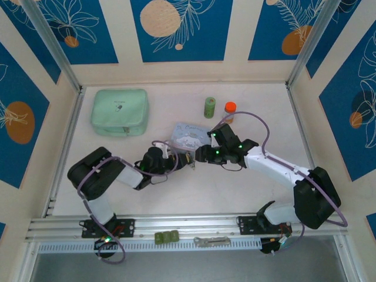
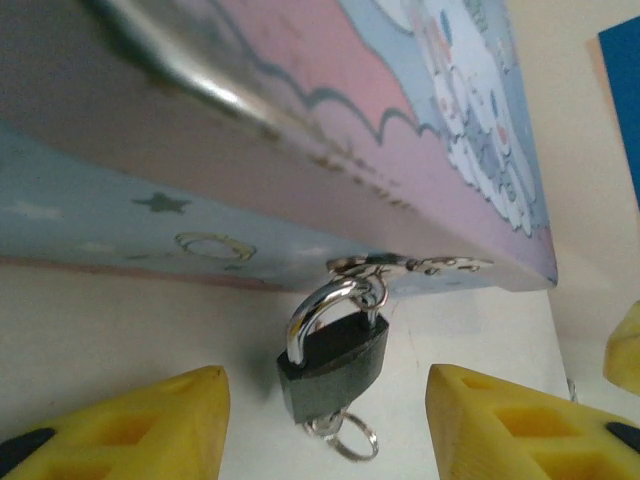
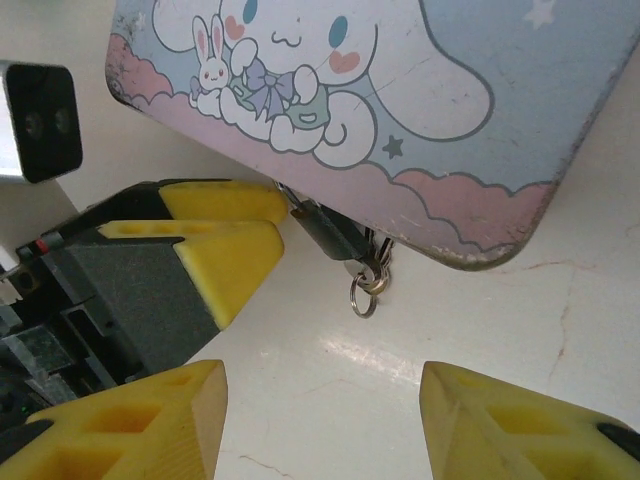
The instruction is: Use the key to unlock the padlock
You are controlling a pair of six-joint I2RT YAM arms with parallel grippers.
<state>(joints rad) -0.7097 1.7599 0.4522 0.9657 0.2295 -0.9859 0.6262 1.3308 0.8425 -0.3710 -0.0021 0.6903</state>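
The small dark padlock (image 2: 335,360) hangs by its silver shackle (image 2: 310,315) from the hasp (image 2: 405,265) on the edge of the pale blue cartoon tin (image 2: 300,110). The key (image 2: 325,425) sits in the padlock's bottom, its ring (image 2: 355,440) dangling. My left gripper (image 2: 325,400) is open, with the padlock between its yellow fingers (image 2: 150,425) and a gap on each side. In the right wrist view the padlock (image 3: 325,230), key (image 3: 368,272) and ring (image 3: 363,298) lie at the tin (image 3: 420,90) edge. My right gripper (image 3: 320,400) is open and holds nothing, just short of them. Both grippers meet in front of the tin (image 1: 189,136).
A mint green pouch (image 1: 119,111) lies at the back left. A green cylinder (image 1: 210,107) and an orange-capped bottle (image 1: 230,108) stand behind the tin. The left gripper's fingers (image 3: 225,255) sit close beside the right gripper. Small green pieces (image 1: 166,237) and a metal tool (image 1: 211,240) rest on the front rail.
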